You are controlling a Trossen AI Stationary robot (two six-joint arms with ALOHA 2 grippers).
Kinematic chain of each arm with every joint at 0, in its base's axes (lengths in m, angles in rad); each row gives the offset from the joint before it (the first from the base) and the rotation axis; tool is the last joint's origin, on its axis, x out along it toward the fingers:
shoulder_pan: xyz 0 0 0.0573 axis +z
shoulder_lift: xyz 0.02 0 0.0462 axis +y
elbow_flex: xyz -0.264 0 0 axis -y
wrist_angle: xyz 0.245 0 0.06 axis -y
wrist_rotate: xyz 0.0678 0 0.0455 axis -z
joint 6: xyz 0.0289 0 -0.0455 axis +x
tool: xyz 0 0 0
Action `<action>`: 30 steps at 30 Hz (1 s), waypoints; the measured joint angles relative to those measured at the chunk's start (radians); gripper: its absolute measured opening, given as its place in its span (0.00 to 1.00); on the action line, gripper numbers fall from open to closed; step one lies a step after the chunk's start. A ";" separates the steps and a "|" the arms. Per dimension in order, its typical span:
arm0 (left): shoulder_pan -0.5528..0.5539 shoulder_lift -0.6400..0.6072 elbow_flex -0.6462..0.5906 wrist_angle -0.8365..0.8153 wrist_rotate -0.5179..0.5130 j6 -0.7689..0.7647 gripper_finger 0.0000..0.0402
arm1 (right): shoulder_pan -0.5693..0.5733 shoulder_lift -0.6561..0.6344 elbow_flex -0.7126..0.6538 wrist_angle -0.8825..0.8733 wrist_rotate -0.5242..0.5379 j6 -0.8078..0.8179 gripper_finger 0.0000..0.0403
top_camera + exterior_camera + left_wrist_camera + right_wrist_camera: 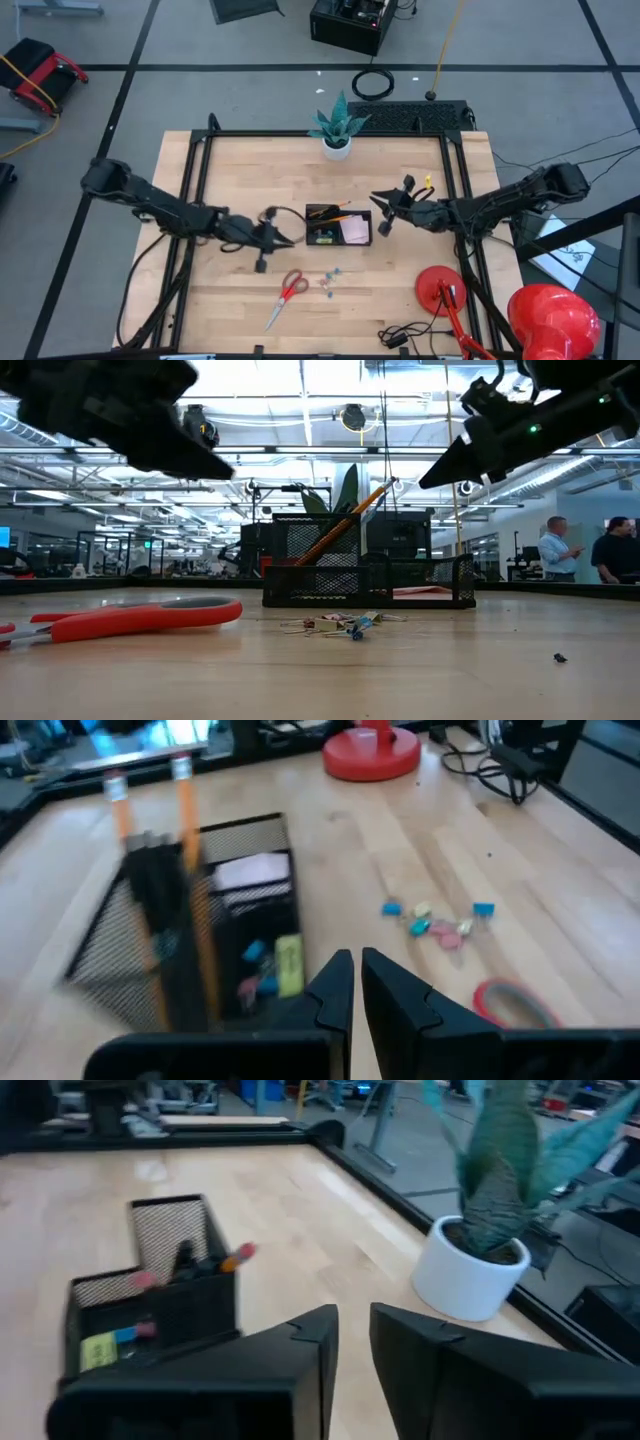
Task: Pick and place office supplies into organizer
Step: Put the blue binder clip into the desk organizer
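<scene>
The black mesh organizer (pixel 338 211) stands mid-table. It holds black pens, an orange pencil (pixel 345 520) leaning out of its taller section, a pink sticky pad (pixel 356 230) and a small yellow piece (pixel 288 965). Red-handled scissors (pixel 288 293) and a cluster of small clips (pixel 330 281) lie flat on the wood nearer the front edge. My left gripper (pixel 293 240) hovers just left of the organizer, fingers shut and empty (pixel 355 975). My right gripper (pixel 382 212) hovers just right of it, with a narrow gap between its fingers (pixel 355 1345) and nothing in it.
A white plant pot (pixel 337 148) stands at the far edge behind the organizer. A red lamp's base (pixel 440 285) and head (pixel 553 318) sit at the near right, with a black cable (pixel 405 335) beside them. People stand in the room beyond the table (pixel 555 550).
</scene>
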State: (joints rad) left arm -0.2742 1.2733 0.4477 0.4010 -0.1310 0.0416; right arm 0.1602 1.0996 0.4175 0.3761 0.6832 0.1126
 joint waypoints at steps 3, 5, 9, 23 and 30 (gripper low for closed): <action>-0.036 0.135 0.103 -0.011 -0.008 0.000 0.08 | -0.030 0.000 0.000 0.000 0.001 0.007 0.16; -0.058 0.210 0.160 -0.012 -0.009 0.007 0.10 | -0.044 0.000 0.000 0.000 0.001 0.007 0.16; -0.106 0.317 0.252 -0.007 -0.009 0.006 0.17 | -0.062 -0.008 0.000 -0.029 -0.002 0.074 0.17; -0.196 0.642 0.513 -0.021 0.022 -0.007 0.50 | -0.036 -0.013 -0.001 -0.153 -0.083 0.151 0.16; -0.155 0.725 0.636 -0.175 0.113 -0.037 0.50 | -0.037 -0.013 -0.001 -0.100 -0.083 0.078 0.16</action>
State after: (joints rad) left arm -0.4290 1.9987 1.0835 0.2263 -0.0180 0.0050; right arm 0.1234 1.0863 0.4164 0.2757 0.6003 0.1903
